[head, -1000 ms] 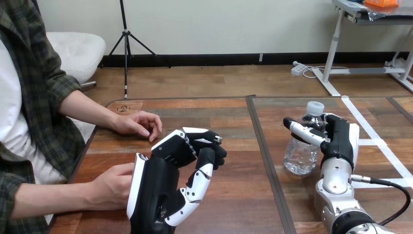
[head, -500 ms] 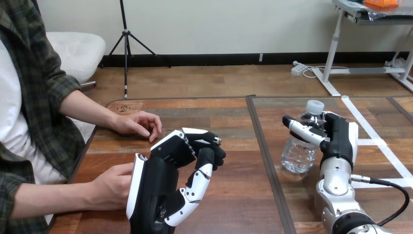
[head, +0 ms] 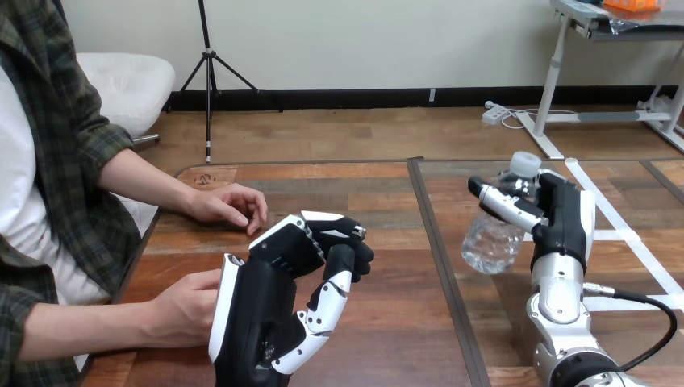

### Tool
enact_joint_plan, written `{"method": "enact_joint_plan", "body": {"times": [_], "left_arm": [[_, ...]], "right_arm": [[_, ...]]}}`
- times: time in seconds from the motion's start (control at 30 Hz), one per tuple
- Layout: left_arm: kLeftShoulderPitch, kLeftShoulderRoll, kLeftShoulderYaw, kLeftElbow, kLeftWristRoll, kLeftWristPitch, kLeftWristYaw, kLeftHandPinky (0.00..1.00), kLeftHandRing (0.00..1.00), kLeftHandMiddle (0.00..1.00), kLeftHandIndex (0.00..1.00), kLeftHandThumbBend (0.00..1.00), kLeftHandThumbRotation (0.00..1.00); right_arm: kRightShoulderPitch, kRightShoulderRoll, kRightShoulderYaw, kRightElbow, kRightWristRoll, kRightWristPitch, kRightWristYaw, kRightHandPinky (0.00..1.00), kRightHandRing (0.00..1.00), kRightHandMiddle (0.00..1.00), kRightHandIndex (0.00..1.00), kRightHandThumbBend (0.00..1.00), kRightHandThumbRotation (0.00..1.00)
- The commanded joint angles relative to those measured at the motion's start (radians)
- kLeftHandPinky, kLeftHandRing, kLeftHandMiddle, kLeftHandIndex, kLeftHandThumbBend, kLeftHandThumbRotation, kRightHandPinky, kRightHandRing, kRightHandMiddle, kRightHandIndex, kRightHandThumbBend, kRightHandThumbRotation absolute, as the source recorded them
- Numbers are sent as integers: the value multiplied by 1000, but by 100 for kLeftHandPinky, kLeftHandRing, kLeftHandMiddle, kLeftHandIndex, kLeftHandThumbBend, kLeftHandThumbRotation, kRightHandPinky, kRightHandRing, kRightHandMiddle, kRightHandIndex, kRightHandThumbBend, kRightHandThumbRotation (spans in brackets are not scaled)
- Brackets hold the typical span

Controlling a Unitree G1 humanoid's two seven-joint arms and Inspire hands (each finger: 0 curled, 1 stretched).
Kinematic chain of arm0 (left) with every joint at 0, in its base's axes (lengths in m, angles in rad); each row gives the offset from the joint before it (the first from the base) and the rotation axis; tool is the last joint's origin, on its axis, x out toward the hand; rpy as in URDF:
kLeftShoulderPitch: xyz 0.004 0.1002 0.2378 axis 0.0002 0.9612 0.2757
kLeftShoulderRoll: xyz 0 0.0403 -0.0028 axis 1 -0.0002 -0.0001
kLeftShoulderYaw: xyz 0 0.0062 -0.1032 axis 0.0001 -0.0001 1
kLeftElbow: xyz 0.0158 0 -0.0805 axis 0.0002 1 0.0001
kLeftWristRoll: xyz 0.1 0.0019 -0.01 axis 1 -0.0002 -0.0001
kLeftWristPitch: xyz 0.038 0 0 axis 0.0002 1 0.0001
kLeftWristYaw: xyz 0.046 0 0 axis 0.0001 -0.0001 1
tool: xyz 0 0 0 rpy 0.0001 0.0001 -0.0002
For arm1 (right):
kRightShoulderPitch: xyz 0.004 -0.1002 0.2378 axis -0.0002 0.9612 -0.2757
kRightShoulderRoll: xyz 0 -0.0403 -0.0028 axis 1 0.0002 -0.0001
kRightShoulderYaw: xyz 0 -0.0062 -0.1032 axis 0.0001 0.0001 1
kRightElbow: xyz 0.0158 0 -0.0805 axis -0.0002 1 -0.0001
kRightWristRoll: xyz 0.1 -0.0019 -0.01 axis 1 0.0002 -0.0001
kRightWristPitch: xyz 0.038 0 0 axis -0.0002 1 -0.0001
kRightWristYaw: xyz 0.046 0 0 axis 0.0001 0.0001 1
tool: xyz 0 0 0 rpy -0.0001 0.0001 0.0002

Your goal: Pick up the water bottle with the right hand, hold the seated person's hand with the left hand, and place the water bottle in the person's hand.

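The water bottle has risen and tilted since a second ago. The person's hand lies beside the left hand, whose fingers curl on nothing; the right hand grips the water bottle's upper part, just above the table

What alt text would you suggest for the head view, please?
The robot's right hand grips a clear water bottle, tilted and seemingly just off the wooden table. Its left hand stands beside the person's nearer hand; the person's other hand rests on the table farther back.
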Motion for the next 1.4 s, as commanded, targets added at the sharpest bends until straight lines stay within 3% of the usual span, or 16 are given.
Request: {"method": "enact_joint_plan", "body": {"times": [0.0,0.57,0.77,0.97,1.0,1.03,1.07,1.13,1.37], "left_arm": [[-7,-19,14,-18,0,-1,1,36,44,50,55,20,21],[-20,7,47,-41,33,9,-3,40,49,55,60,26,21],[-22,59,77,-98,42,59,-27,45,54,60,63,32,20],[-28,125,145,-159,94,107,-29,50,61,67,69,44,18],[-25,144,162,-178,102,123,-31,50,62,67,69,46,18],[-8,193,263,-252,229,176,12,55,70,74,75,57,15],[5,230,338,-306,324,215,44,56,71,76,76,61,15],[26,264,429,-377,454,271,93,58,74,80,79,68,14],[78,274,501,-478,586,394,127,62,78,84,82,81,13]], "right_arm": [[-42,-5,6,-53,1,-92,11,37,42,48,47,75,0],[-7,14,-2,-100,36,-225,72,36,41,46,45,75,0],[11,23,-4,-125,52,-267,105,37,42,46,44,76,0],[39,28,8,-157,55,-312,140,36,41,45,43,75,0],[46,30,10,-165,55,-324,148,36,41,44,43,75,0],[72,41,13,-197,65,-348,176,36,40,44,43,73,0],[91,50,16,-221,72,-366,196,36,40,44,43,72,0],[115,60,19,-250,81,-383,218,38,41,44,42,72,0],[149,66,29,-291,68,-390,228,40,42,45,43,71,0]]}}
